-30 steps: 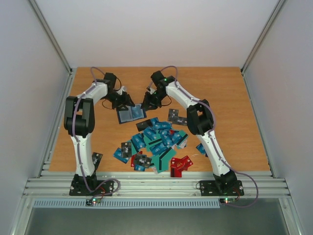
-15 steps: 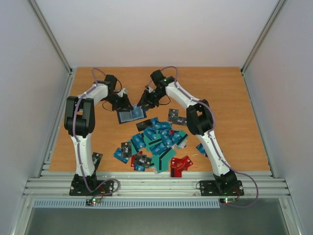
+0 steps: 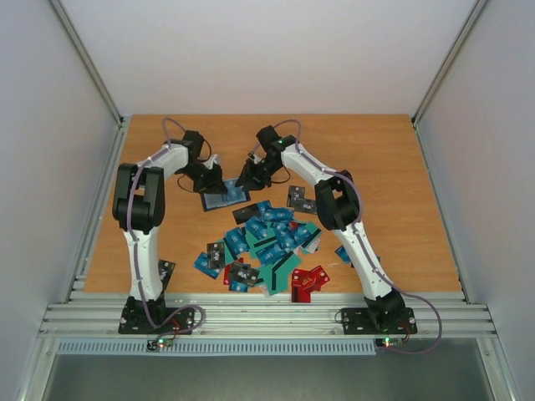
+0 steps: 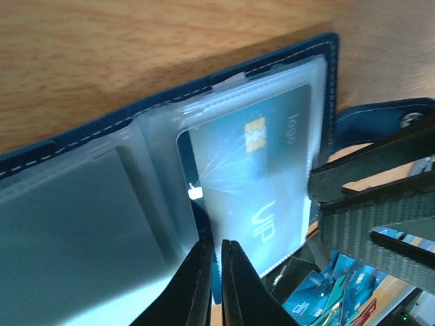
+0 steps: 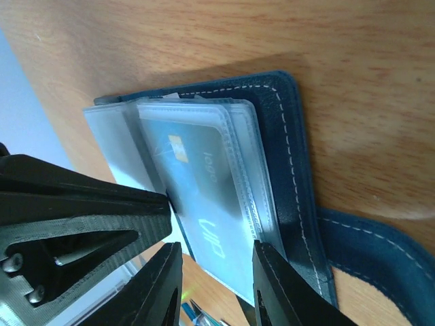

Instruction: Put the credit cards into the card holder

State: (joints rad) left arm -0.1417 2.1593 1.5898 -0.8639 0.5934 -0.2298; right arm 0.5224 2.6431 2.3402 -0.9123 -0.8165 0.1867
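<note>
Two fingers (image 4: 197, 285) of the left gripper (image 4: 216, 272) nearly meet at bottom centre, pinching a clear sleeve (image 4: 156, 176) of the open card holder (image 4: 332, 75). The right gripper (image 5: 217, 251) stands parted astride the sleeved teal card (image 5: 204, 183). Loose credit cards (image 3: 267, 242) are heaped just below the holder.

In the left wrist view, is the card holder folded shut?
No, the card holder lies open on the table, its clear sleeves showing, with a teal card inside one of them.

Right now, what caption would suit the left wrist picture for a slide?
Left fingers nip a clear sleeve of the open card holder, a teal credit card already inside.
</note>
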